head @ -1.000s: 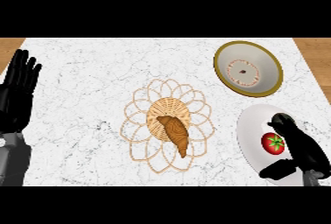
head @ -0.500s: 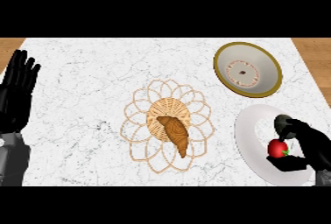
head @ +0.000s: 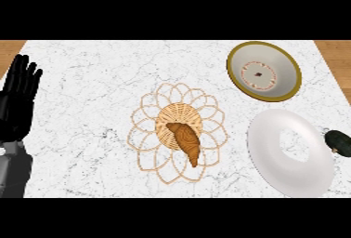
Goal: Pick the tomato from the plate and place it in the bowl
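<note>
Fingers of the left hand (head: 18, 100) are held straight and spread, pointing up the view, at the left edge of the marble counter (head: 89, 69); nothing is held. The grey forearm (head: 14, 174) is seen below it, entering from the lower left corner.

The right hand (head: 339, 142) is out of view; a dark green vegetable is seen at the right edge, just beside the rim of the white plate (head: 270, 144). Whether the hand's fingers are open or curled cannot be told, and no held thing can be made out.

Tomato: not seen anywhere in the view. The white plate is shown bare, lying at the lower right of the counter.

The bowl (head: 264, 70), cream inside with a dark yellow rim, is placed at the upper right, above the plate and apart from it. Only a small brown mark is noted at its centre.

A woven wicker mat (head: 179, 131) with looped edges is laid mid-counter. A brown croissant (head: 185, 140) is resting on it, pointing down and to the right.
</note>
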You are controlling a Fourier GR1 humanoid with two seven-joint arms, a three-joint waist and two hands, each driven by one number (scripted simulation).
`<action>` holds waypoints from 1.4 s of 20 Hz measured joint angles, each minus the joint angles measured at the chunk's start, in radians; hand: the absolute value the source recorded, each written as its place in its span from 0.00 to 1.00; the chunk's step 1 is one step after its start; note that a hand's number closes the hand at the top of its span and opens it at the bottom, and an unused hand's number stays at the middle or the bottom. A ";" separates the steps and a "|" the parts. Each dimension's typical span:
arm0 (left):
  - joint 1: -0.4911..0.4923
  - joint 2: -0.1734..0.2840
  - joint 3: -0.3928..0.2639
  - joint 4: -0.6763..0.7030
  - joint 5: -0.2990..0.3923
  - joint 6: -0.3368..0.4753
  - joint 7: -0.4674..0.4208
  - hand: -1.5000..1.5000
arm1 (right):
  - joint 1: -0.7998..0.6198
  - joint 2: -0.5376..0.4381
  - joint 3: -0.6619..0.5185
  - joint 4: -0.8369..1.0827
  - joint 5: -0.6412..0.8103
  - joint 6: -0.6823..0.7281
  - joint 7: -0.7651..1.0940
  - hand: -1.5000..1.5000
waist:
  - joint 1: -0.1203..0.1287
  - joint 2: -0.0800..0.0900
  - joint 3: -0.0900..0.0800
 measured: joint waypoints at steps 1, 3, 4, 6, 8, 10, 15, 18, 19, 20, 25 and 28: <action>-0.012 0.001 -0.002 -0.001 -0.002 0.004 0.011 0.50 | -0.015 -0.026 -0.018 0.054 0.001 -0.013 -0.033 1.00 | 0.002 0.000 0.000; -0.015 0.003 -0.003 -0.020 0.005 0.000 0.031 0.50 | -0.044 -0.069 -0.049 0.128 0.007 -0.043 -0.070 1.00 | 0.006 -0.001 0.001; -0.015 -0.001 -0.007 -0.017 -0.001 0.003 0.027 0.50 | -0.053 -0.084 -0.063 0.144 0.009 -0.061 -0.075 1.00 | 0.005 -0.001 0.001; -0.006 -0.005 -0.012 -0.037 -0.007 0.010 0.040 0.50 | -0.050 -0.114 -0.095 0.147 0.001 -0.079 -0.086 1.00 | 0.003 -0.002 0.000; 0.002 -0.010 -0.011 -0.018 -0.012 0.006 0.012 0.50 | -0.054 -0.138 -0.123 0.132 -0.013 -0.082 -0.091 1.00 | 0.001 -0.003 0.000; 0.008 -0.007 -0.005 -0.018 -0.013 0.008 0.014 0.50 | -0.044 -0.162 -0.155 0.093 -0.045 -0.061 -0.116 1.00 | -0.003 -0.004 -0.001; 0.008 -0.001 0.002 -0.033 -0.009 0.009 0.036 0.50 | -0.051 -0.188 -0.226 -0.057 -0.147 0.007 -0.151 1.00 | -0.010 -0.007 -0.002; 0.012 -0.007 0.002 -0.027 -0.013 0.011 0.024 0.50 | -0.058 -0.190 -0.262 -0.169 -0.210 0.064 -0.135 1.00 | -0.012 -0.008 -0.002; 0.009 0.001 0.007 -0.024 -0.007 0.004 0.025 0.50 | -0.070 -0.189 -0.271 -0.199 -0.232 0.083 -0.123 1.00 | -0.011 -0.008 -0.002; 0.006 0.000 0.004 -0.030 -0.007 0.003 0.030 0.50 | -0.089 -0.183 -0.274 -0.230 -0.255 0.102 -0.104 1.00 | -0.008 -0.008 -0.002; 0.001 -0.010 -0.006 -0.018 -0.016 0.006 0.024 0.50 | -0.178 -0.162 -0.298 -0.391 -0.397 0.228 0.027 1.00 | -0.006 -0.007 -0.003; 0.000 -0.006 0.001 -0.022 -0.006 -0.004 0.024 0.50 | -0.254 -0.147 -0.268 -0.462 -0.448 0.273 0.152 1.00 | 0.003 -0.006 -0.003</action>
